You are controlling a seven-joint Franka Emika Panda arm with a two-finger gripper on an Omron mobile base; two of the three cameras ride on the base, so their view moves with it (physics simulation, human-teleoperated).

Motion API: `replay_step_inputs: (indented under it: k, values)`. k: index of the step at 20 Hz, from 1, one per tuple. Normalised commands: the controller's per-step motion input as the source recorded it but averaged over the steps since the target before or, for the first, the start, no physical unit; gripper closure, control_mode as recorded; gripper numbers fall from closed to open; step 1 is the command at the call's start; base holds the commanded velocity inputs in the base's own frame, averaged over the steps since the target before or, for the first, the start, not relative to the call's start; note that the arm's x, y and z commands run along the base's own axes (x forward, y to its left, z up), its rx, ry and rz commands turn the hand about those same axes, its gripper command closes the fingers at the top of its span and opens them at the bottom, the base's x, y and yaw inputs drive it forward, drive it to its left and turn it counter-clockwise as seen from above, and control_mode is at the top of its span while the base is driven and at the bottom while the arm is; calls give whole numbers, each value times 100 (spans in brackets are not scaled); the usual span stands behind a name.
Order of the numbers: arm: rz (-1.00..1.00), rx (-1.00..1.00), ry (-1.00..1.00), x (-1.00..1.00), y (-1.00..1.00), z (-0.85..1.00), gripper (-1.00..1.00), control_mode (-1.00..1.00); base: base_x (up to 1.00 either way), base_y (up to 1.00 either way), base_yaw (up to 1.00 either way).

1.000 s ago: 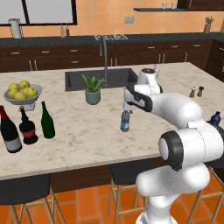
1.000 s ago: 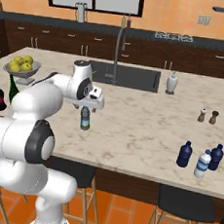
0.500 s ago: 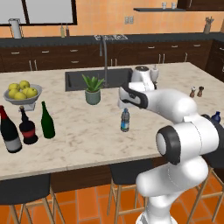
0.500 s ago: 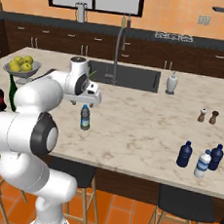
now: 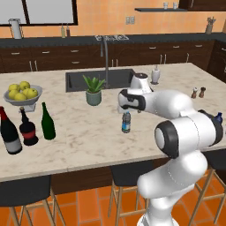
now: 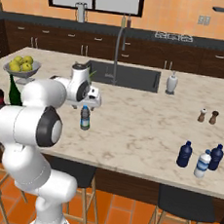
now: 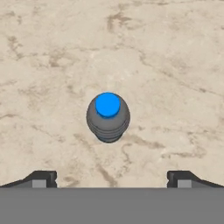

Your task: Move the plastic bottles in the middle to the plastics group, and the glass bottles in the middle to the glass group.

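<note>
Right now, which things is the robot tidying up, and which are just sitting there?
For the job: clear bottle, slim green bottle, glass group, plastics group, open gripper.

Just sitting: fruit bowl, potted plant, soap dispenser, shakers.

Kitchen, sink, faucet, marble island

Arm: glossy white, rounded shell segments, bulbous at the elbow and shoulder. Joints: dark grey to black circular end caps with lighter grey rings, one large disc on each base view's near segment. Wrist: white cylindrical housing with a dark band. Gripper: two small dark finger tips with pale grey inner faces. No cables, screws or markings discernible.
</note>
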Motion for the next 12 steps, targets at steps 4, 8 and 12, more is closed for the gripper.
replay_step_inputs:
  k: [4,8,12]
  values:
    - [3,0,-4,24,2,-7,-100,-100,0,0,0]
    - [6,0,-1,19,7,0,-100,-100,0,0,0]
    - [5,0,0,13,5,-3,-100,-100,0,0,0]
